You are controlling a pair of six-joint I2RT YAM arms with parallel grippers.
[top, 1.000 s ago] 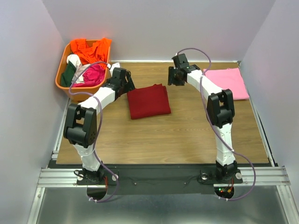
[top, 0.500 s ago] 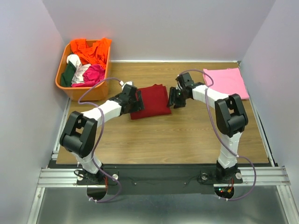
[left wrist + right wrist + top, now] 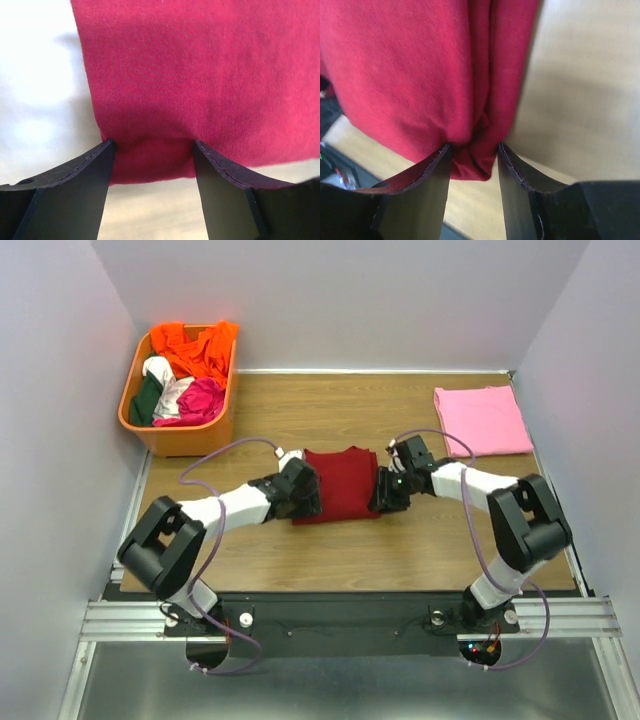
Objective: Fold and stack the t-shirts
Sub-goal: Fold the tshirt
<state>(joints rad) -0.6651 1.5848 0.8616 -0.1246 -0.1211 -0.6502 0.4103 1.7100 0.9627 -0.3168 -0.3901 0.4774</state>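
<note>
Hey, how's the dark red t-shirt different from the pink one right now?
The dark red t-shirt is in the middle of the table; the pink t-shirt lies at the far right corner. The left claw and right claw pinch the dark red t-shirt's side edges, bunching them; nothing touches the pink t-shirt, which lies smooth. Both are folded into rectangles.

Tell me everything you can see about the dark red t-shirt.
The dark red t-shirt looks like soft knit cotton, folded into a compact, roughly square, several-layered packet. It sits mid-table on the wooden table, apart from the pink t-shirt and the orange basket. The left gripper pinches its left edge and the right gripper its right edge, where the layers bunch in the grip. Whether it rests flat or is slightly lifted cannot be told.
</note>
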